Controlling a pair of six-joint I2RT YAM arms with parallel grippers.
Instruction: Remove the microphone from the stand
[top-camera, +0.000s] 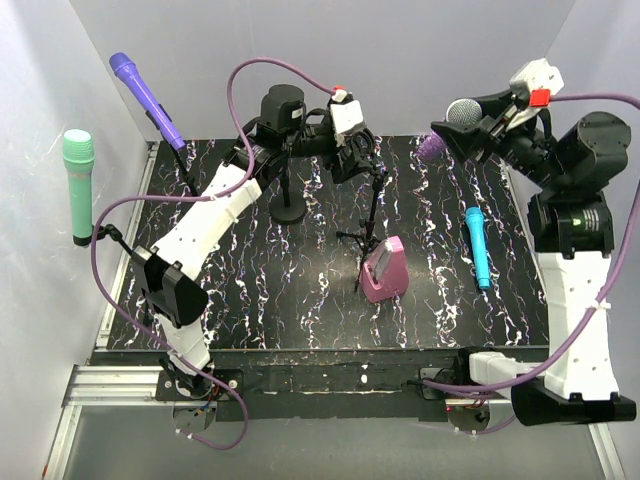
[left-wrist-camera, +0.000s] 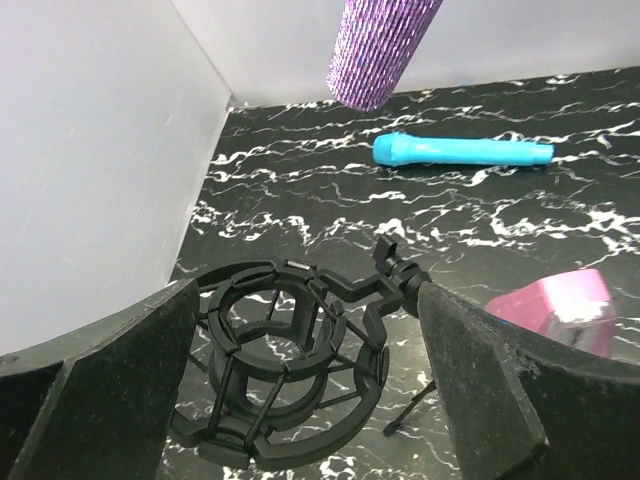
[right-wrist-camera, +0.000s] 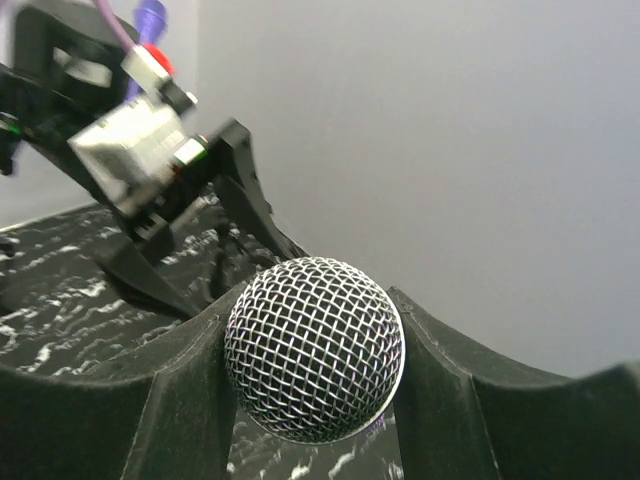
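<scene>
The microphone (right-wrist-camera: 314, 346) is judged rigid and somewhat head-heavy. Its wire grille could dent if squeezed, while the glittered barrel looks rough enough to resist slipping, so hold is best taken on the barrel just below the grille.

It is seen as a rounded silver mesh head on a purple sparkling body. It is held in the air at the far right, above the table (top-camera: 300, 290) and well apart from the stand (top-camera: 372, 205), with the right gripper (top-camera: 480, 128) pinched on it at the head end.

The shock mount (left-wrist-camera: 280, 440) on the stand is seen empty, so the removal is judged essentially done. The left gripper (left-wrist-camera: 305, 330) is spread wide on either side of that mount; whether it touches the mount cannot be told.
</scene>
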